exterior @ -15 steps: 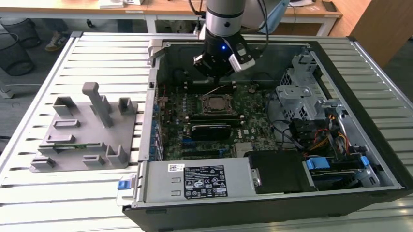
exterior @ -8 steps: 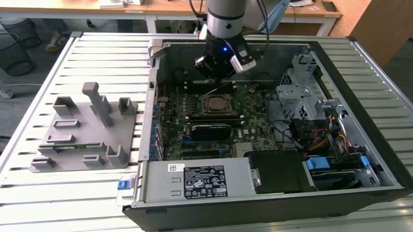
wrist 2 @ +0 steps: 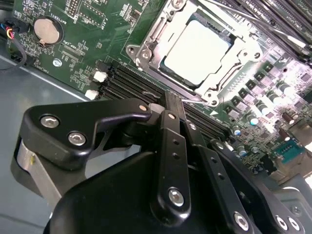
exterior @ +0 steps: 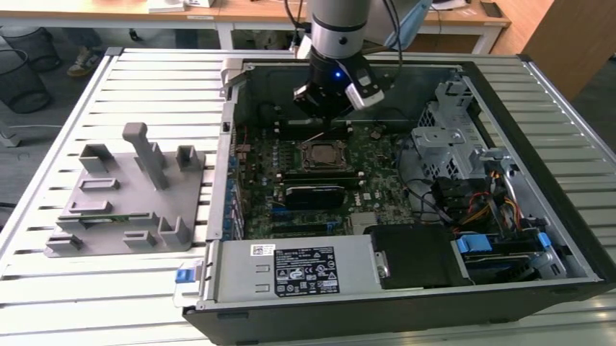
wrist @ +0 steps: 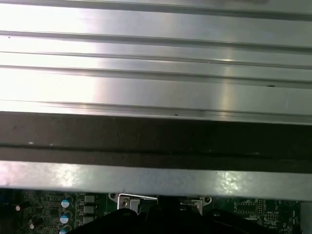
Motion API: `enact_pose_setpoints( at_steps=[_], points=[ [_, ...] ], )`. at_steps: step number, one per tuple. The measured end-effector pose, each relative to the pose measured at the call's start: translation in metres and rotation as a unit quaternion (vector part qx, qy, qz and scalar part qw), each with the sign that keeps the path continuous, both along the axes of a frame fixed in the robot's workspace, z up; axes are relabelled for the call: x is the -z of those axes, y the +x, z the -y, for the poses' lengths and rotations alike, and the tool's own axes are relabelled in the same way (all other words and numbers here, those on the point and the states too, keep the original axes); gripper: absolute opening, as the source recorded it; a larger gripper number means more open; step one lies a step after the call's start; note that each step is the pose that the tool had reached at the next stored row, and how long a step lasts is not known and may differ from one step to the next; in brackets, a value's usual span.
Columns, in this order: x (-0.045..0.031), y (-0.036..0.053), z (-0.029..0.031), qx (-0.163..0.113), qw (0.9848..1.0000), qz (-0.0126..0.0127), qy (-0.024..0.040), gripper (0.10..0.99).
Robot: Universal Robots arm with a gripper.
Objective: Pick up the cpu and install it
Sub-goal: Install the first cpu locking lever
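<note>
Here, one cpu [wrist 2: 196,51] apparently seated in socket, fingers [wrist 2: 168,105] closed together, empty.

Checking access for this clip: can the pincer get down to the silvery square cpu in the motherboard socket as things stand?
Probably yes. The silvery square cpu lies in the socket with its top uncovered and the metal socket frame open around it. The pincer hangs just behind it inside the open black computer case.

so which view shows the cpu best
The second wrist view: the cpu sits in its socket frame, its pale top plainly seen. In the exterior view it is a small square on the motherboard, below the gripper.
</note>
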State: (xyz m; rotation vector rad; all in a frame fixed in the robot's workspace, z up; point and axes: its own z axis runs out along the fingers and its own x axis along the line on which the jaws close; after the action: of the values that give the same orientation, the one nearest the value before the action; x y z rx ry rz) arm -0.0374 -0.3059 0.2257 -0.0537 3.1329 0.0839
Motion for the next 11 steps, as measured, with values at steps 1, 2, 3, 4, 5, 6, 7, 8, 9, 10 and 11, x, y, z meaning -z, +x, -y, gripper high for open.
enact_pose_setpoints(
  at_steps=[1,2,3,4,5,6,7,8,9,10,11],
  points=[
    [0.0004,0.0004,-0.0003,0.0,1.0,0.0,0.0,0.106],
    [0.0008,0.0008,-0.0005,0.0,1.0,0.0,0.0,0.106],
    [0.0013,0.0012,-0.0008,0.0,1.0,0.0,0.0,0.106],
    [0.0018,0.0016,-0.0011,0.0,1.0,0.0,-0.0001,0.106],
    [0.0024,0.002,-0.0013,0.0,1.0,0.0,-0.0001,0.106],
    [0.003,0.0024,-0.0015,0.0,1.0,0.0,0.0,0.106],
    [0.0036,0.0028,-0.0017,0.0,1.0,0.0,0.0,0.106],
    [0.0041,0.0033,-0.0019,0.0,1.0,0.0,0.0,0.106],
    [0.0047,0.0037,-0.002,0.0,1.0,0.0,0.0,0.106],
    [0.0054,0.0041,-0.0021,0.0,1.0,0.0,0.0,0.106],
    [0.0061,0.0046,-0.0022,0.0,1.0,0.0,0.0,0.106]
  ],
)
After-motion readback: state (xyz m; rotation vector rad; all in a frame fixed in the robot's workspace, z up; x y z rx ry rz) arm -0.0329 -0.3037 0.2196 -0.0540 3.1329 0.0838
